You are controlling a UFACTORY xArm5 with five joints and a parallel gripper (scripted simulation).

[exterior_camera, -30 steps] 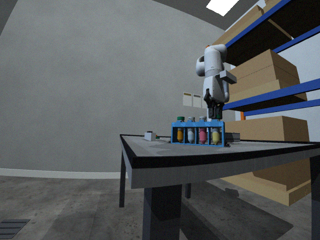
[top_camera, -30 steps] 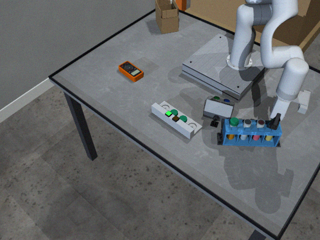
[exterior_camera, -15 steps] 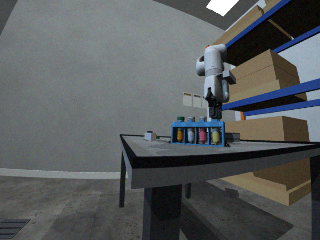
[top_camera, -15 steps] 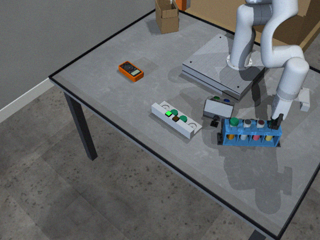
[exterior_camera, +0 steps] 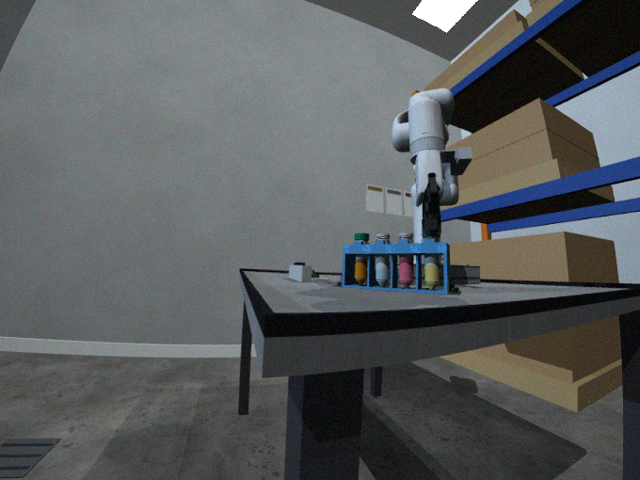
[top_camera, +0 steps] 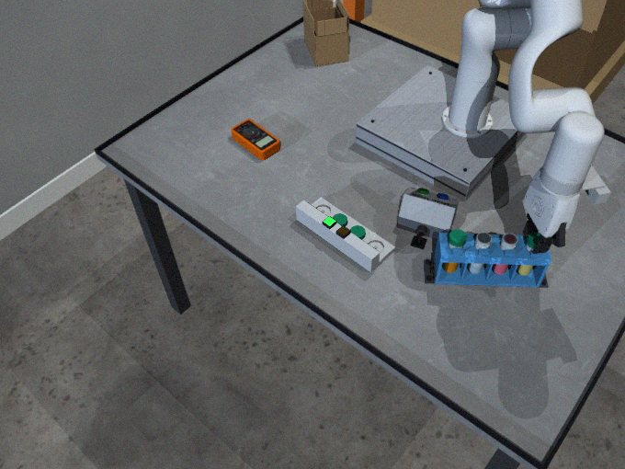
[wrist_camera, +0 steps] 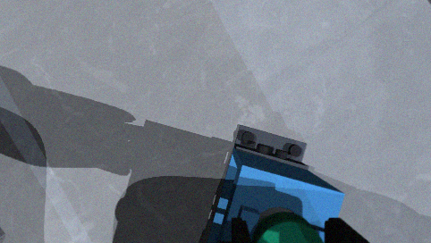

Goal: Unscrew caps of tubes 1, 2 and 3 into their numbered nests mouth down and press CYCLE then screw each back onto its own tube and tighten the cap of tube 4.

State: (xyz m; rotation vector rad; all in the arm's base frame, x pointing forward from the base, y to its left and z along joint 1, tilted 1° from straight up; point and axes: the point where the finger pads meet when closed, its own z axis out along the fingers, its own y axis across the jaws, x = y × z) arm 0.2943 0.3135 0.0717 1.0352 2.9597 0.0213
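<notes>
The blue decapping rack (top_camera: 490, 263) holds four tubes. My gripper (top_camera: 539, 239) is over the tube at the rack's right end in the top view, the yellow one. Its fingers straddle the green cap (wrist_camera: 286, 230) sitting on that tube, with small gaps on both sides, so it is open around the cap. The two middle tubes (top_camera: 495, 241) have no caps. The left end tube carries a green cap (top_camera: 457, 237). The cap tray (top_camera: 344, 233) holds two green caps (top_camera: 340, 219) (top_camera: 357, 231) in its middle nests; the end nests are empty. Its green lamp (top_camera: 329, 222) is lit.
The key housing (top_camera: 426, 208) with the green key (top_camera: 423, 191) and blue key (top_camera: 442, 196) stands just behind the rack. An orange multimeter (top_camera: 255, 138) lies at the left, a cardboard box (top_camera: 326, 29) at the far corner. The arm's base plate (top_camera: 432, 125) is behind.
</notes>
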